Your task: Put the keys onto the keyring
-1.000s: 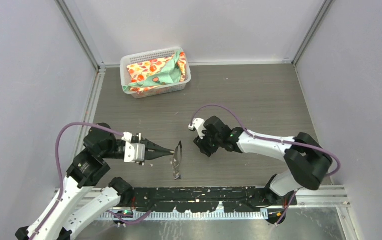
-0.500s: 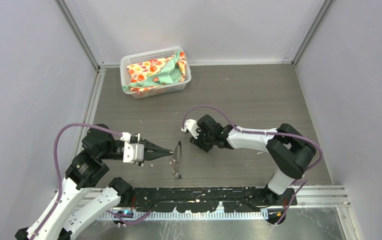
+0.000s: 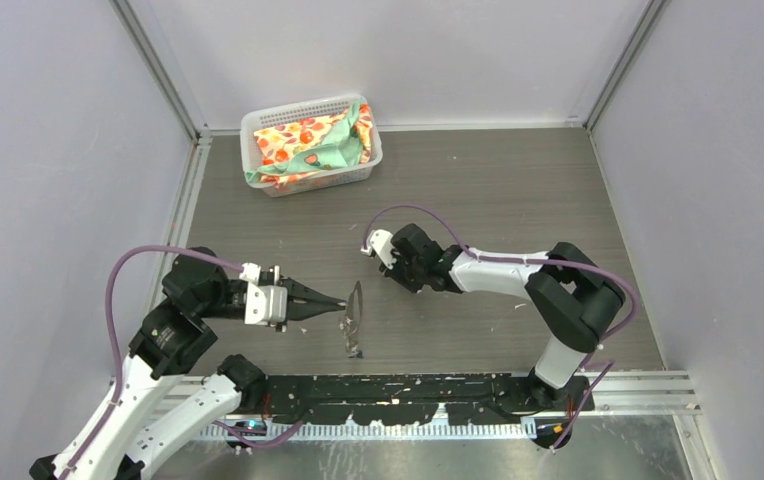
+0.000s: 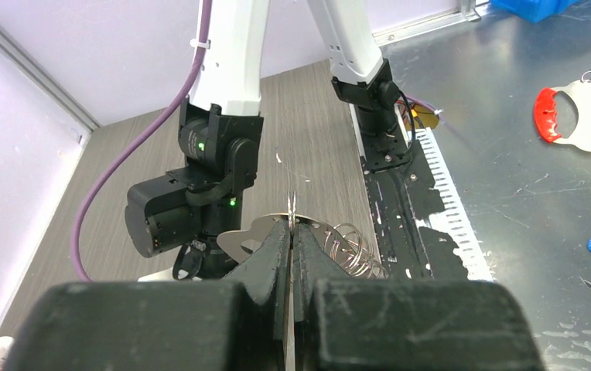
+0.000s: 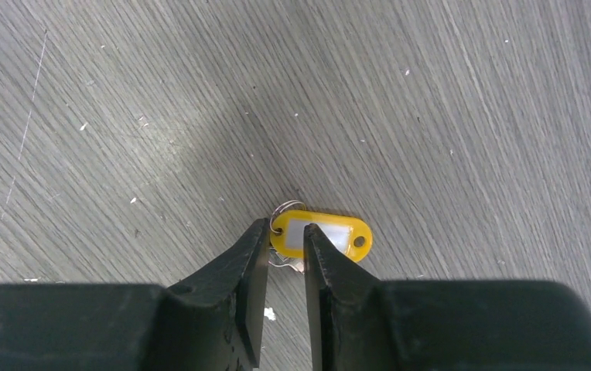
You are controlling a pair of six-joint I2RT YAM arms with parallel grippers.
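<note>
Straddling the ring end of the yellow key tag (image 5: 331, 234), the right gripper (image 5: 285, 230) is standing narrow, grip unclear; pinched off-centre, the tag could swivel out. Meanwhile the left gripper (image 4: 292, 226) is clamping the keyring (image 4: 238, 241).

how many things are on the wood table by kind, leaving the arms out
basket: 1
patterned cloth: 1
metal keyring: 1
yellow-tagged key: 1
total: 4 that show clearly

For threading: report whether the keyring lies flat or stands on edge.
On edge: the left gripper is shut on it, and from above the keyring shows as a thin sliver.
</note>
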